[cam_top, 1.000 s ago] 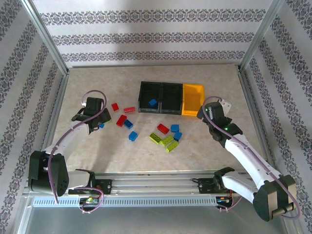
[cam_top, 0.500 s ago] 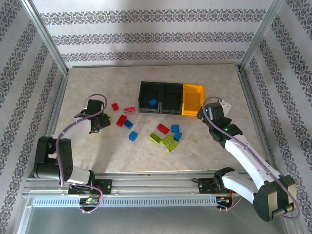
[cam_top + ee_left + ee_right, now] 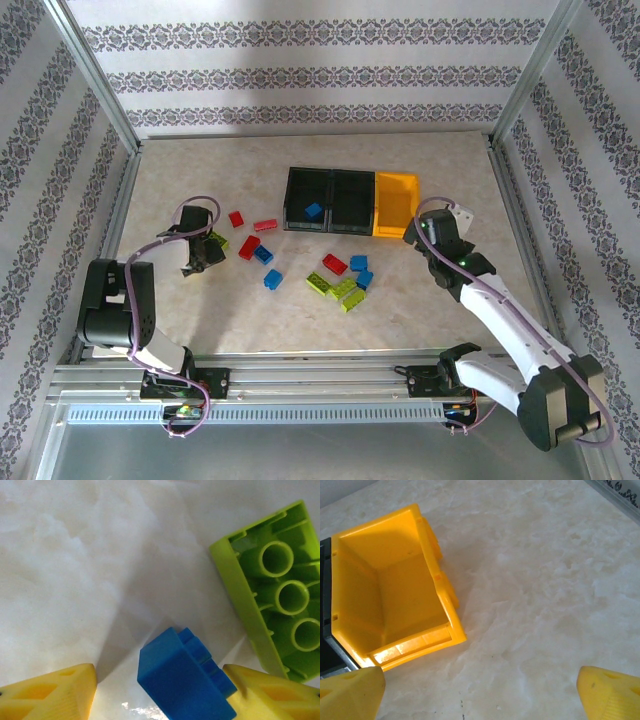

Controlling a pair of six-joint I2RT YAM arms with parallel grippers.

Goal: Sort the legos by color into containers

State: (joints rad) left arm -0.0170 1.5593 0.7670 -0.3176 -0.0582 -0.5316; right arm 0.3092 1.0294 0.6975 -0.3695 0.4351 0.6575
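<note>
Top external view: your left hand (image 3: 203, 255) sits low on the pale marbled counter (image 3: 440, 160), left of the scattered legos (image 3: 340, 280). Left wrist view: its yellow fingers (image 3: 55, 695) stand partly open around a blue brick (image 3: 182, 682). One finger touches it and the other stands clear. A lime brick (image 3: 277, 585) lies studs-down just beside, crowding the touching finger. Your right hand (image 3: 480, 690) is spread wide and holds nothing, near the yellow bin (image 3: 442, 585). Two black bins (image 3: 352, 205) adjoin that one, and a second blue brick (image 3: 313, 211) lies in the left one. Since a second ago, your left arm has folded back and its hand has come down. Your right arm has stayed put.
</note>
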